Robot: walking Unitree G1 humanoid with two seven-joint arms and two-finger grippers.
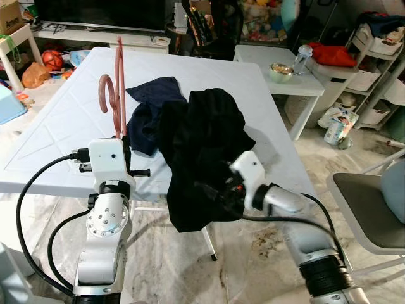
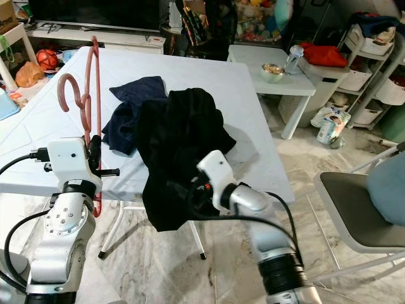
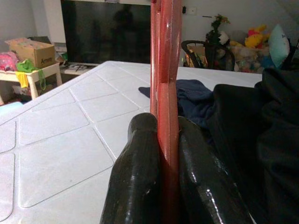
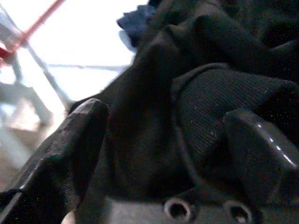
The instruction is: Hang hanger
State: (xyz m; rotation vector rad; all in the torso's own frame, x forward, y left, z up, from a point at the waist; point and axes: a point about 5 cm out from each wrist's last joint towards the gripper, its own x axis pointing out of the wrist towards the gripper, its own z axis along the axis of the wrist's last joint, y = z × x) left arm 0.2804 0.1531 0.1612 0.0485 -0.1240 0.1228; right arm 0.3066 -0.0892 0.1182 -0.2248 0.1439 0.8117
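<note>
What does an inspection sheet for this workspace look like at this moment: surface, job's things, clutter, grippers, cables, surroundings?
Surface: white table, panelled top.
Job's things: red hanger held upright at the table's near edge; black garment bunched, draping over that edge.
Clutter: dark blue cloth lying on the table behind the black garment.
Grippers: left gripper shut on the hanger; right gripper spread around a fold of the black garment.
Cables: black cables looping beside the left arm, another along the right arm.
Surroundings: television, side table with a bowl, chair, marble floor.
</note>
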